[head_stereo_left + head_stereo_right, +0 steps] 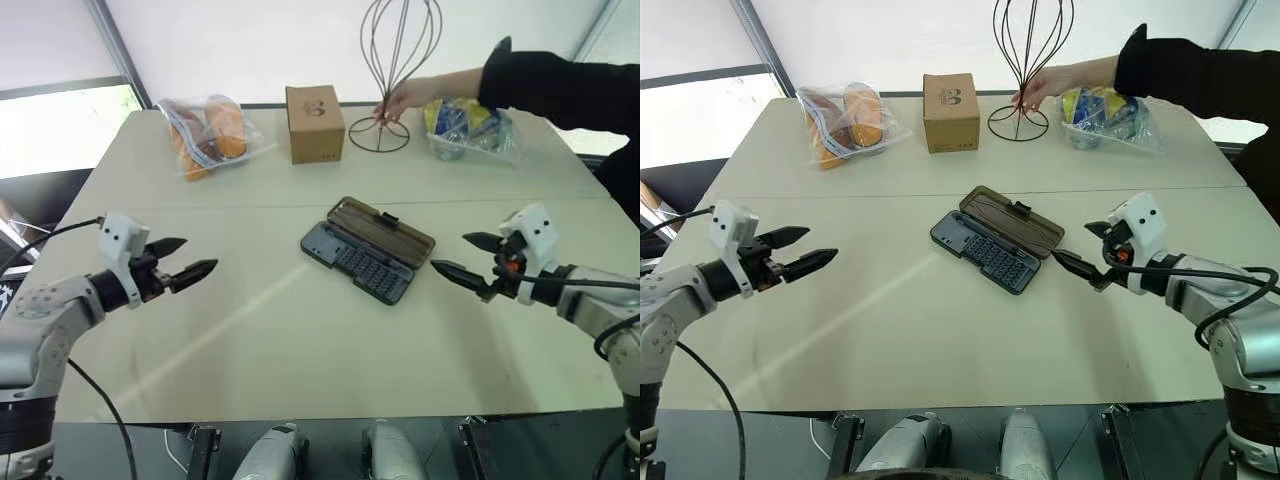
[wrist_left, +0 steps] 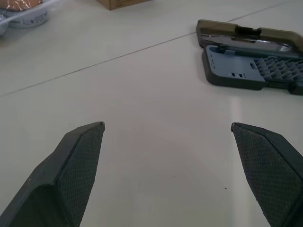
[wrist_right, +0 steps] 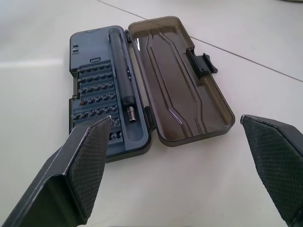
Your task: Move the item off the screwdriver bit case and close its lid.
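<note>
case [image 1: 357,262] lies between both grippers, lid [image 1: 387,230] flat open; left gripper [image 1: 190,258] and right gripper [image 1: 465,256] spread apart, empty.

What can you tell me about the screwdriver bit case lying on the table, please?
The screwdriver bit case is a flat, dark grey-blue plastic rectangle lying open near the middle of the pale table, set at an angle. Its tray holds rows of small bits and a slim driver handle along the hinge side. The lid, translucent smoky brown with a black latch tab on its long outer edge, lies flat on the table beside the tray. Nothing rests on the case, and nothing but the table touches it.
</note>
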`<action>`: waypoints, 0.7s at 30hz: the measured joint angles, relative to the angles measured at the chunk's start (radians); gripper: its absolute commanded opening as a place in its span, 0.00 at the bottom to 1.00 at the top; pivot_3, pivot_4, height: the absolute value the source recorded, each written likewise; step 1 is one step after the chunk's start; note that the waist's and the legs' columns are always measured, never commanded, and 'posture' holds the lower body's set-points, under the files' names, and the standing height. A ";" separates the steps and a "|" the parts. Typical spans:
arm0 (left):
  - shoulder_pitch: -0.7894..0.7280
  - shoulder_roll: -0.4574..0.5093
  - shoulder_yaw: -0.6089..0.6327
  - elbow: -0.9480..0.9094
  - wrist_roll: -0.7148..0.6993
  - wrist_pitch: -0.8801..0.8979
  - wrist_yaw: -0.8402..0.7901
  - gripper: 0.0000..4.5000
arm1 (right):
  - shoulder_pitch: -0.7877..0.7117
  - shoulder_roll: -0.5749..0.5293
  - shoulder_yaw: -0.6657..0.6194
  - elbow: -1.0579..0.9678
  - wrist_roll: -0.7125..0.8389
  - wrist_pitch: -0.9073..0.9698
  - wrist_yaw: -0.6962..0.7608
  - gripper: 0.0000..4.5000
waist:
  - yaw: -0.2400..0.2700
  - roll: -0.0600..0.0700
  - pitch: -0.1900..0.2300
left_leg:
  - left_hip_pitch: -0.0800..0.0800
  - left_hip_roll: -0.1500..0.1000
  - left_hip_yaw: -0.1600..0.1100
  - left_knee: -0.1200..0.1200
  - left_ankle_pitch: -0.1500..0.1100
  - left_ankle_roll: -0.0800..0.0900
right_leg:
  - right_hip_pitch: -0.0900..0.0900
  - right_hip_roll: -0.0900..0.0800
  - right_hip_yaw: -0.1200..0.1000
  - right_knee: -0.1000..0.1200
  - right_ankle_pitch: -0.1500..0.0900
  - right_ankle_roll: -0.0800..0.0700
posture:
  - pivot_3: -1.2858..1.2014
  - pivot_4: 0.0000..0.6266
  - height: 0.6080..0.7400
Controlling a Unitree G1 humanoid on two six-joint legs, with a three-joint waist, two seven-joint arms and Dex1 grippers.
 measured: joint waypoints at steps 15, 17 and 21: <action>-0.003 -0.030 0.010 0.009 -0.016 -0.009 0.001 0.99 | 0.001 0.002 0.005 0.007 -0.009 -0.002 -0.011 1.00 | 0.001 0.000 0.001 | 0.000 0.000 0.000 0.000 0.000 0.000 | 0.000 0.000 0.000 0.000 0.000 0.000 | 0.52 0.24 1.00; -0.007 -0.029 0.008 0.023 -0.007 -0.012 0.002 0.99 | 0.008 0.006 0.005 0.008 -0.013 -0.008 -0.014 1.00 | 0.000 0.000 0.001 | 0.000 0.000 0.000 0.000 0.000 0.000 | 0.000 0.000 0.000 0.000 0.000 0.000 | 0.52 0.24 1.00; -0.010 -0.029 0.006 0.046 0.007 -0.030 0.001 0.99 | 0.014 0.009 0.006 0.017 -0.033 -0.023 -0.017 1.00 | 0.000 0.000 0.001 | 0.000 0.000 0.000 0.000 0.000 0.000 | 0.000 0.000 0.000 0.000 0.000 0.000 | 0.52 0.24 1.00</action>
